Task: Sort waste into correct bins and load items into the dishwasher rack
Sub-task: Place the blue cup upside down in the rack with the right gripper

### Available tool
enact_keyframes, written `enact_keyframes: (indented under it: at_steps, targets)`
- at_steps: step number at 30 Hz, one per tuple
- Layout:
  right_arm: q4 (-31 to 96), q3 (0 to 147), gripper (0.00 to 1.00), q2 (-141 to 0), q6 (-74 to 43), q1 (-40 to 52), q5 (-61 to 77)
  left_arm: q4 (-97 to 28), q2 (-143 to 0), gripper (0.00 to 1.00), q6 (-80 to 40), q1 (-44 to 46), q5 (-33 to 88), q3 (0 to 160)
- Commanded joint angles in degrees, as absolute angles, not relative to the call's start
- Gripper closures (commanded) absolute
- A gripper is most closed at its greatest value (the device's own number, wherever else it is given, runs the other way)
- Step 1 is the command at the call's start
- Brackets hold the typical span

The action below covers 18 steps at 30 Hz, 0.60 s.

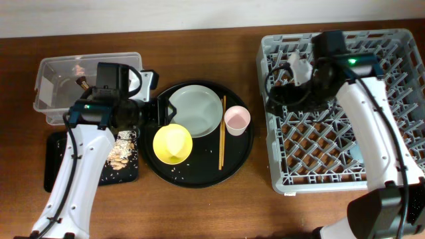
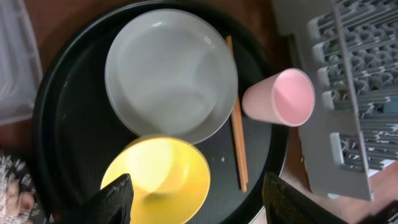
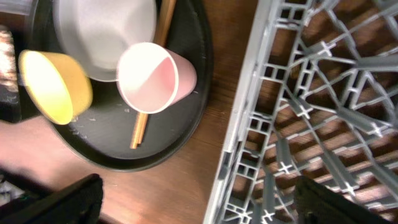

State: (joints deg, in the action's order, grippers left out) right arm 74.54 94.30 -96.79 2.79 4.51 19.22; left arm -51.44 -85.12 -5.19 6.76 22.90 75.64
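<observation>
On the round black tray point(image 1: 242, 156) lie the grey-green plate point(image 1: 196, 109), the yellow bowl point(image 1: 173, 143), the pink cup point(image 1: 237, 120) and the wooden chopsticks point(image 1: 222, 133). My left gripper point(image 2: 202, 205) is open and empty, high over the yellow bowl point(image 2: 158, 186), with the plate point(image 2: 168, 74) and pink cup point(image 2: 280, 99) beyond. My right gripper point(image 3: 205, 199) is open and empty above the left rim of the grey dishwasher rack point(image 3: 311, 93), near the pink cup point(image 3: 152, 78). Food scraps point(image 1: 123, 153) lie in the shallow black tray point(image 1: 53, 162). No tissue shows.
The clear box point(image 1: 56, 99) stands at the back left with a small brown thing point(image 1: 83, 83) inside. The rack point(image 1: 398, 79) fills the right side; a pale blue patch point(image 1: 355, 154) shows among its pegs. Bare wood runs between round tray and rack.
</observation>
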Motion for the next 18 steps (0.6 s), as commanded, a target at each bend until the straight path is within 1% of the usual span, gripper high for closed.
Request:
enact_keyframes:
  at_steps: [1,3,5,6,9,14,17,18]
  targets:
    - [75.09,94.96,0.01,-96.88,-2.24,5.58,11.77,-46.35,-85.34,0.34,-4.29,11.44,23.49,77.58]
    - [76.77,94.94,0.01,-96.84,-2.24,5.5,11.49,-43.51,-88.18,0.34,-4.29,14.74,21.43,81.25]
    - [79.4,94.96,0.01,-96.84,-2.24,5.5,8.27,-39.31,-92.97,0.33,-4.32,18.85,19.66,84.99]
    - [80.86,94.96,0.01,-96.84,-2.24,5.5,6.24,-36.1,-95.7,0.33,-4.32,20.97,19.66,85.45]
    - [82.87,94.94,0.01,-96.84,-2.22,5.5,3.55,-31.92,-102.1,0.33,-4.32,24.71,19.66,85.45]
    - [83.83,94.94,0.02,-96.84,-2.2,5.5,2.2,-30.87,-111.74,0.34,-4.32,29.21,18.79,85.45]
    - [84.01,94.94,0.02,-96.84,-2.2,5.5,2.04,-32.21,-115.68,0.45,-4.32,29.82,17.45,85.43]
    - [84.01,94.94,0.02,-96.84,-2.2,5.5,2.0,-32.75,-116.16,0.53,-4.29,29.71,16.47,85.43]
